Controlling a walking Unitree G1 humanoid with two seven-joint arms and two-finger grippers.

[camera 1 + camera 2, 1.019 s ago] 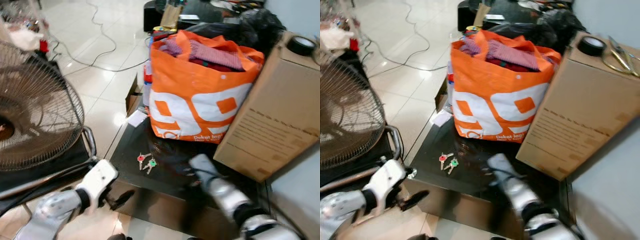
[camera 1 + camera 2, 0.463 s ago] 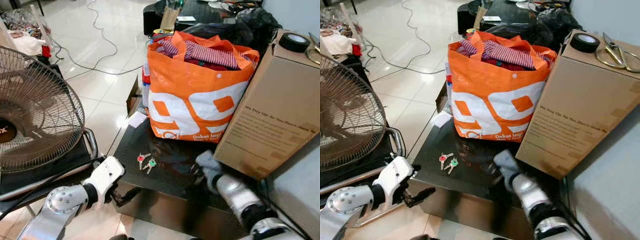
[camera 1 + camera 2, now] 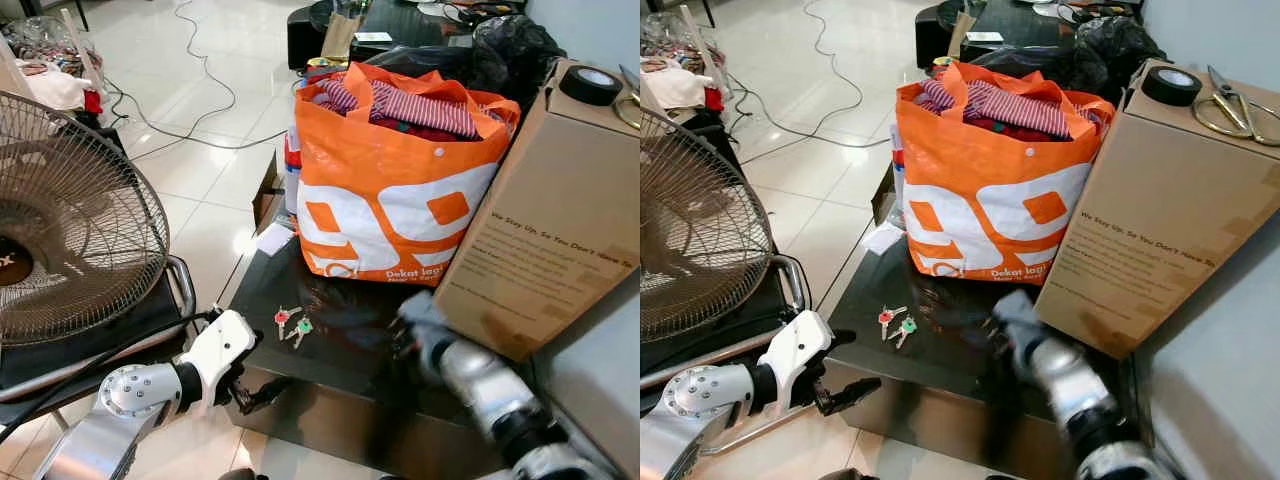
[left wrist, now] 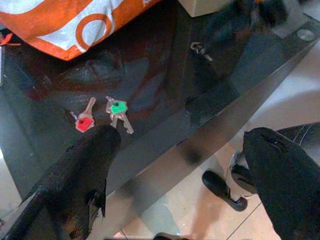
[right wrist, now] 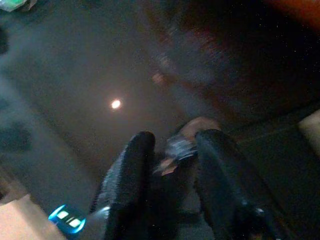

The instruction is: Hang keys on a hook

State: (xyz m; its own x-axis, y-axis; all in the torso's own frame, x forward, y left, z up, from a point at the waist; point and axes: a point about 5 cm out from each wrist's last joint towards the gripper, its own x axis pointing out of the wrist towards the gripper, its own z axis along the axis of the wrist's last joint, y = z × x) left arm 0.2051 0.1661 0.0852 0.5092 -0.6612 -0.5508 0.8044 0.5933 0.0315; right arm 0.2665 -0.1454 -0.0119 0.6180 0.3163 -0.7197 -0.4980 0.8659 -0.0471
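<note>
Two keys (image 3: 292,323), one with a red cap (image 4: 84,121) and one with a green cap (image 4: 118,108), lie flat on the black glass table (image 3: 350,360) near its front left edge. My left gripper (image 3: 250,372) hovers open just off that edge, below and in front of the keys, with nothing between its fingers (image 4: 82,175). My right gripper (image 3: 405,332) is low over the table to the right of the keys, beside the cardboard box, and is blurred. In the right wrist view its fingers (image 5: 131,167) stand a little apart over the dark glass.
A full orange shopping bag (image 3: 395,190) stands behind the keys. A large cardboard box (image 3: 545,235) with a tape roll (image 3: 600,85) and scissors (image 3: 1232,108) on top is at the right. A standing fan (image 3: 70,230) is close on the left. Cables (image 3: 195,125) cross the tiled floor.
My left gripper has moved a little to the right along the table's front edge. My right arm has risen a little, still beside the cardboard box. The keys have not moved.
</note>
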